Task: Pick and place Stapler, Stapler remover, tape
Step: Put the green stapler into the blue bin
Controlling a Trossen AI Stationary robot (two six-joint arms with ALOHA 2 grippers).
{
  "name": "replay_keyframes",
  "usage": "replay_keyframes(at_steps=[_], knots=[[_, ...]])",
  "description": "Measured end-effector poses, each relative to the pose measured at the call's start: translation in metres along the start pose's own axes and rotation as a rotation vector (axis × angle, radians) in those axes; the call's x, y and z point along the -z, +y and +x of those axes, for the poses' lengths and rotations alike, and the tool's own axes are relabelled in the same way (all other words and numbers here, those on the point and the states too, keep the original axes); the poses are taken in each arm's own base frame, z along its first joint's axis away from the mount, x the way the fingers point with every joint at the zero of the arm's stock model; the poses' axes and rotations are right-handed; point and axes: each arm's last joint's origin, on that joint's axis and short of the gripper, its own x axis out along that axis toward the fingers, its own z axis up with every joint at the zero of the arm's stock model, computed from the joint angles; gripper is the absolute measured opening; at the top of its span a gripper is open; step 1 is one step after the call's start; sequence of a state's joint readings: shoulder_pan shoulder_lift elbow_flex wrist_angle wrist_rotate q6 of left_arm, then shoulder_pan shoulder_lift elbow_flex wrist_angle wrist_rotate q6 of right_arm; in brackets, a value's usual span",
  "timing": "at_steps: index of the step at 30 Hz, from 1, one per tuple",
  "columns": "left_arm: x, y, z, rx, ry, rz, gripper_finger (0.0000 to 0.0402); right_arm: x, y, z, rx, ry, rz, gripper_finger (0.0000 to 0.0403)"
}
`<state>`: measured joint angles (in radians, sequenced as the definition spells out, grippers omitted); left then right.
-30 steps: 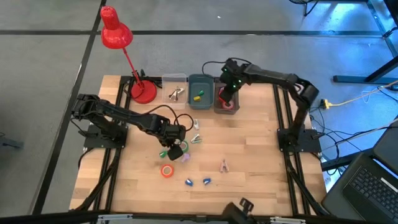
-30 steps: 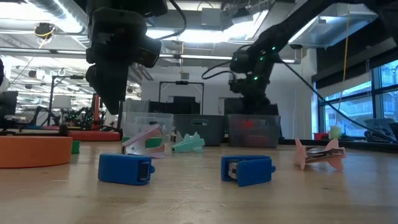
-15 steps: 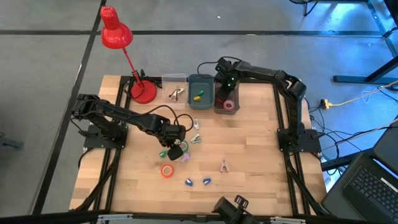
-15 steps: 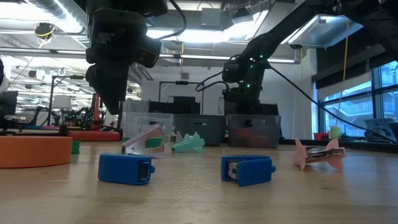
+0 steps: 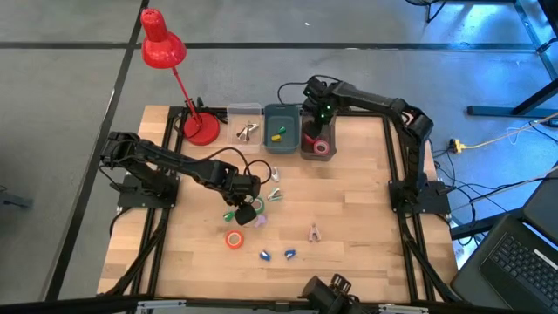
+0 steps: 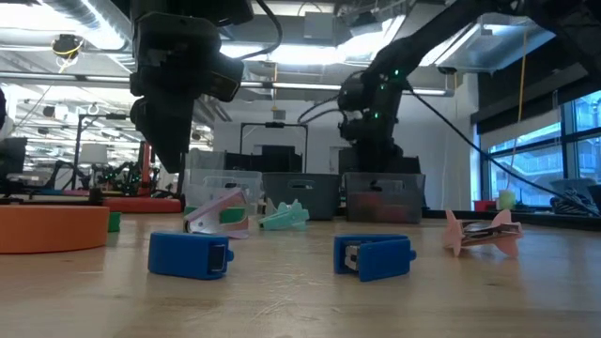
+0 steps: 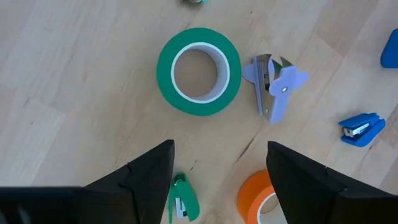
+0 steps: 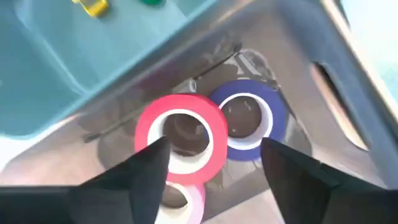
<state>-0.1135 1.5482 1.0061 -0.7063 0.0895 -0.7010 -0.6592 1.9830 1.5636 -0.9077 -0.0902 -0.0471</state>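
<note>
My left gripper (image 7: 217, 180) hangs open above a green tape ring (image 7: 199, 71) lying flat on the table (image 5: 349, 209), touching nothing. Beside the ring lie a purple staple remover (image 7: 273, 87), a small green stapler (image 7: 183, 205), an orange tape ring (image 7: 261, 199) and a blue stapler (image 7: 360, 127). My right gripper (image 8: 214, 174) stands open over the grey bin (image 5: 305, 150) at the far edge. Inside that bin a red tape ring (image 8: 181, 138), a purple one (image 8: 247, 118) and a pink one (image 8: 180, 199) lie flat, apart from the fingers.
A teal bin (image 5: 280, 118) with small yellow and green pieces and a clear bin (image 5: 245, 113) stand left of the grey bin. A red desk lamp (image 5: 199, 129) stands at the far left. Two blue staplers (image 5: 264, 255) and a pink remover (image 5: 313, 232) lie toward the near edge.
My right gripper has opened above the grey bin and shifted slightly toward the table's left, its arm swinging along. The left arm and the things on the table have kept still.
</note>
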Motion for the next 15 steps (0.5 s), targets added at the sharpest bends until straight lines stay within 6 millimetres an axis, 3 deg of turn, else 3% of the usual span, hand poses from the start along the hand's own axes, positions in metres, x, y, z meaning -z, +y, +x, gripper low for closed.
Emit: replay_keyframes(at_steps=[6, 15], knots=[[0.006, 0.001, -0.004, -0.026, 0.03, -0.057, 0.0244, 0.01, 0.013, -0.056, -0.003, -0.083, 0.017, 0.0282], [0.037, -0.023, -0.033, -0.044, -0.133, -0.134, 0.0244, 0.057, 0.047, -0.135, -0.007, -0.138, 0.041, 0.0284]])
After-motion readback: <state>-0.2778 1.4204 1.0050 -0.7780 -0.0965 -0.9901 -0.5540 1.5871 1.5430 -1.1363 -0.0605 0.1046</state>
